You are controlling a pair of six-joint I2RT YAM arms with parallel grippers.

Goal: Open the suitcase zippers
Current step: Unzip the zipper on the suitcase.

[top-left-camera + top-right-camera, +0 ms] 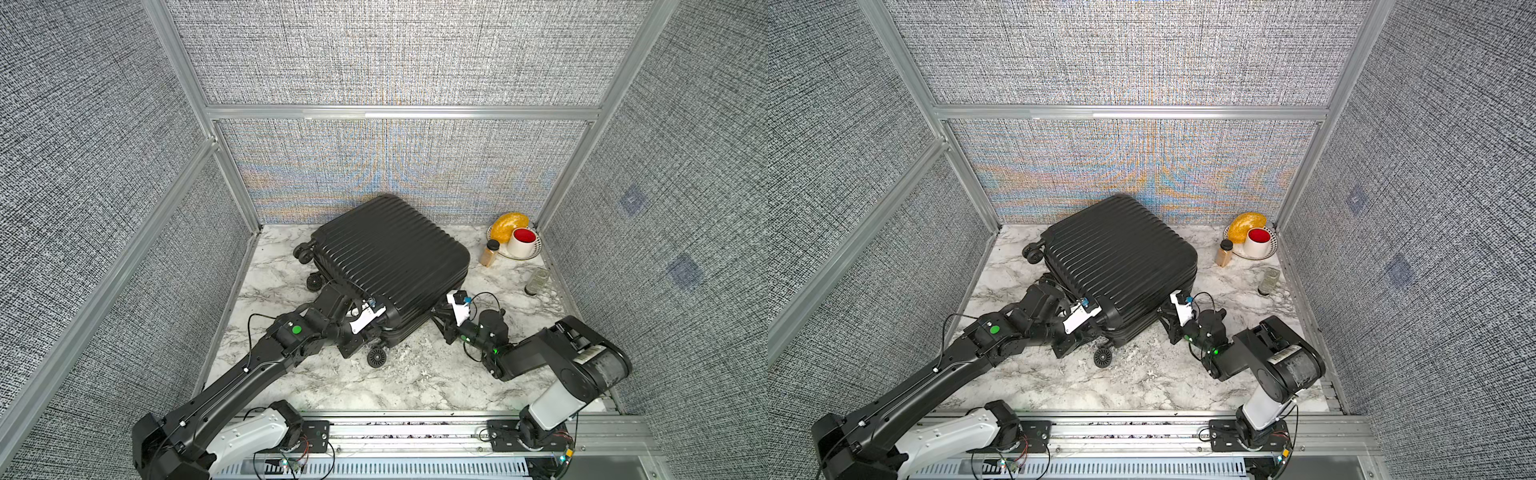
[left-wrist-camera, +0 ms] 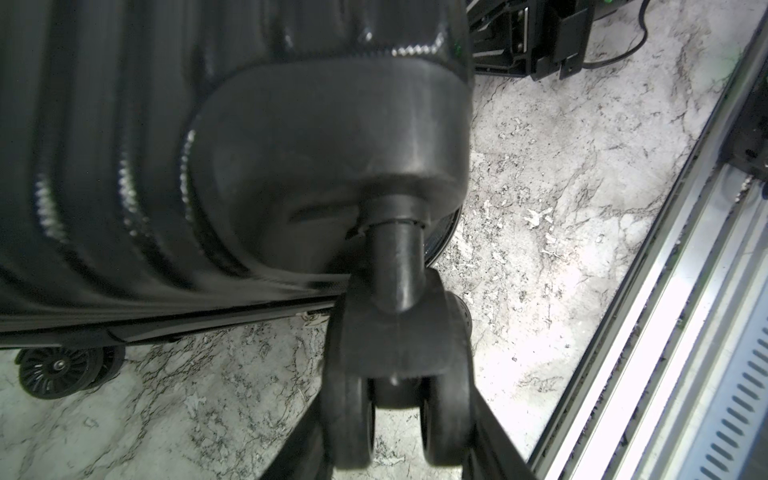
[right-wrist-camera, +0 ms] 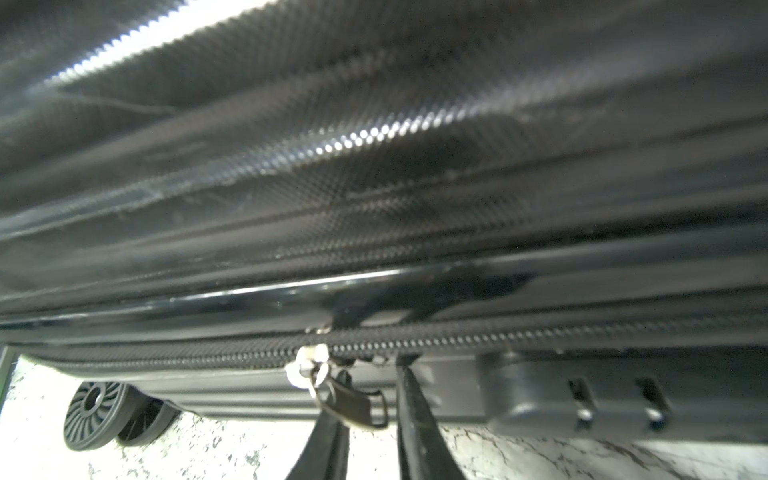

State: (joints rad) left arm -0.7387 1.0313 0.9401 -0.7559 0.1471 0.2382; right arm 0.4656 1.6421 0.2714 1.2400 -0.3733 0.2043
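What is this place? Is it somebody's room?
Probably a robot test booth, not a home: grey fabric walls in metal framing, and a left robot arm and a right robot arm mounted on a rail.

Colours and patterns, tabletop cell
Suitcase [image 1: 390,253]: glossy black, ribbed. Table [image 1: 415,382]: white marble, grey veins. Walls [image 1: 83,166]: grey woven texture. Cup [image 1: 523,245]: white, red inside. Jar [image 1: 488,255]: amber, black lid.

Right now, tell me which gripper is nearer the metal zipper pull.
Right. The right gripper sits at the suitcase seam, its fingers flanking the zipper pull. The left gripper is off at the case's corner, clasped around a caster wheel.
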